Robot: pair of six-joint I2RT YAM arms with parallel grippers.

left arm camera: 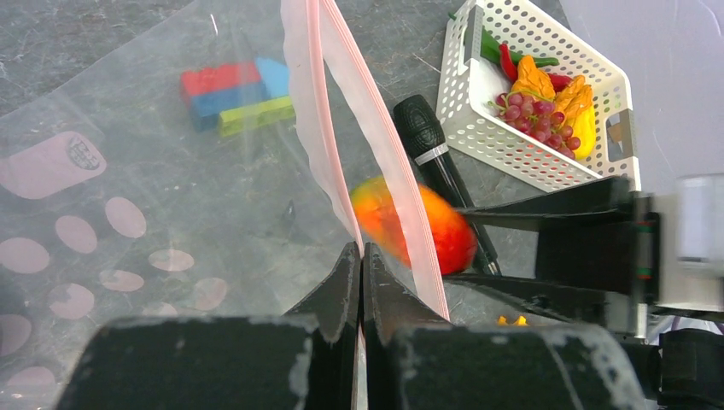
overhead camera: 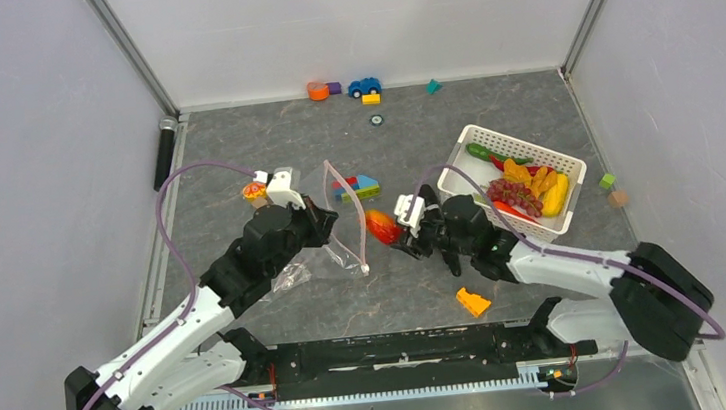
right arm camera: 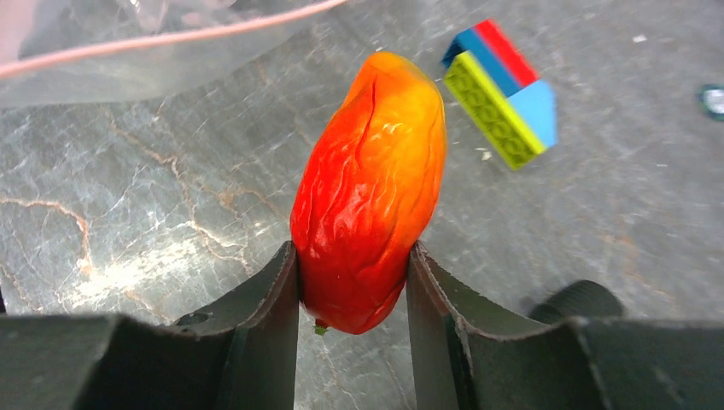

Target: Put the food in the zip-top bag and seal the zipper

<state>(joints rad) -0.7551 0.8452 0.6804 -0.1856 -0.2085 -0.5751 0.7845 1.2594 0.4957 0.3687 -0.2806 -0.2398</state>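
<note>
The clear zip-top bag [overhead camera: 341,229] with pink dots [left arm camera: 102,222] is held up with its mouth standing open. My left gripper [overhead camera: 326,224] is shut on the bag's pink zipper edge [left arm camera: 318,128], its fingertips [left arm camera: 346,273] pressed together on the strip. My right gripper [overhead camera: 404,229] is shut on an orange-red toy fruit [right arm camera: 371,188] and holds it just right of the bag's mouth [overhead camera: 381,225]. In the left wrist view the fruit [left arm camera: 452,239] shows behind the nearer zipper strip. More toy food lies in the white lattice basket [overhead camera: 464,145].
Joined red, blue and green bricks [overhead camera: 357,185] lie behind the bag. An orange wedge block [overhead camera: 472,301] lies near the front. A small orange toy [overhead camera: 254,191] sits left of the bag. Loose bricks and a toy car [overhead camera: 364,86] lie at the back wall. A black cylinder [overhead camera: 165,154] lies at the left edge.
</note>
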